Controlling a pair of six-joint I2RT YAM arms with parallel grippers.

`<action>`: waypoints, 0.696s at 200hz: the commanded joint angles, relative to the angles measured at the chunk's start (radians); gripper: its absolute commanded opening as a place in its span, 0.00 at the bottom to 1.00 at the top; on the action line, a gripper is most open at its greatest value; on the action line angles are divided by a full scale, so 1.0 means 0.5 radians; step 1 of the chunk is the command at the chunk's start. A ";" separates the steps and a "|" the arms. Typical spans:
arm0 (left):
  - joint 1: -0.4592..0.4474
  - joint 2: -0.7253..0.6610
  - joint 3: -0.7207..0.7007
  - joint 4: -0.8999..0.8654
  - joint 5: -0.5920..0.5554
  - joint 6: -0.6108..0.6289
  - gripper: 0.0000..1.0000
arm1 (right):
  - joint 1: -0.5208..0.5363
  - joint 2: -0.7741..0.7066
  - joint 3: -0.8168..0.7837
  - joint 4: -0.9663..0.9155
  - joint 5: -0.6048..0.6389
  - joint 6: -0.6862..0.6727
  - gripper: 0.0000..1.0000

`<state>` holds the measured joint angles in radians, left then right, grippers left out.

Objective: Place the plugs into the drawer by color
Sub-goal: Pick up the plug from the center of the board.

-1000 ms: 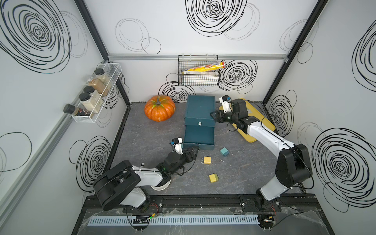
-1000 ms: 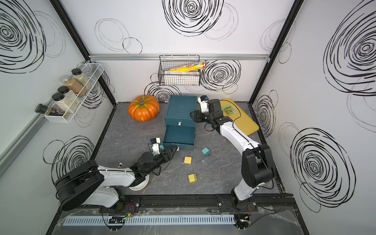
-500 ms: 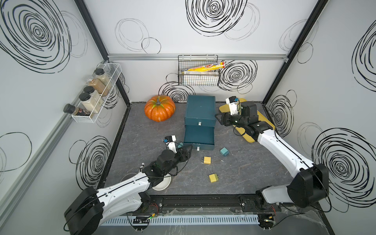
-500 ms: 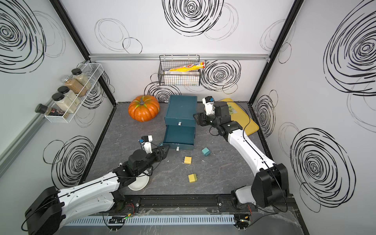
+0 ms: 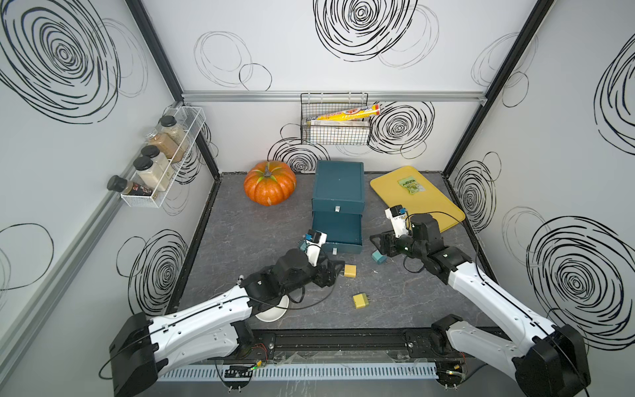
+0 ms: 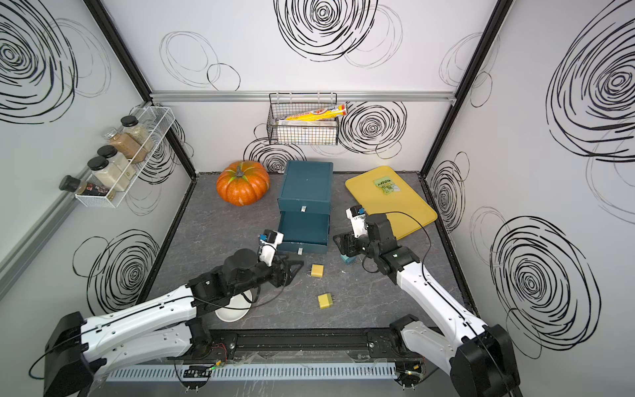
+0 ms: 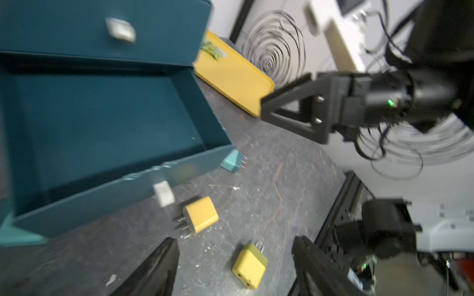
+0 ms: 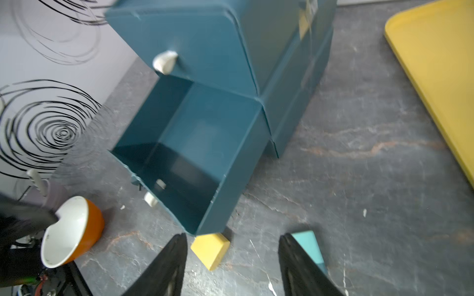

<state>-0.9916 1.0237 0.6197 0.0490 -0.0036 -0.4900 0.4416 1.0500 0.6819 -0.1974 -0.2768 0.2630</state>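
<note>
Surface: we record a grey marbled tabletop [image 5: 240, 240] enclosed by white walls drawn with black swirls. On the walls are a wire spice rack [image 5: 161, 161] and a black wire basket [image 5: 335, 132]. At the back stand an orange pumpkin [image 5: 269, 187] and a yellow tray [image 5: 417, 199]; near the front is a bowl [image 8: 74, 230], partly under the left arm. The dark teal drawer chest [image 5: 338, 185] has its lower drawer [image 5: 338, 227] pulled out and empty. In front of it on the tabletop lie two yellow plugs [image 5: 350, 271] [image 5: 360, 300] and one teal plug [image 5: 378, 256], with another teal plug by the drawer's left corner. The left gripper [image 5: 338, 268] hovers well above the table, short of the nearer yellow plug with its jaws wide apart and empty. The right gripper [image 8: 233, 238] hangs over the right-hand teal plug with its jaws parted and empty. Against a second ago, we note the right gripper has come forward from the chest's side, the left has swung toward the yellow plug, and the plugs and drawer are unmoved.
</note>
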 commanded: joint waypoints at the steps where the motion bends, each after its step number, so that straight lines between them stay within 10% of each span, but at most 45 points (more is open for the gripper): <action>1: -0.167 0.208 0.091 -0.108 0.087 0.292 0.79 | -0.002 0.011 -0.074 0.121 0.136 0.041 0.61; 47: -0.458 0.649 0.231 -0.191 -0.101 0.457 0.97 | -0.006 -0.152 -0.217 0.231 0.229 0.095 0.62; 139: -0.468 1.199 0.478 -0.205 -0.263 0.539 0.96 | -0.005 -0.232 -0.281 0.267 0.216 0.121 0.61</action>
<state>-1.2278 1.5692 0.8162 -0.0578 -0.0959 -0.2440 0.4416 0.9367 0.5564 -0.0925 -0.1646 0.3119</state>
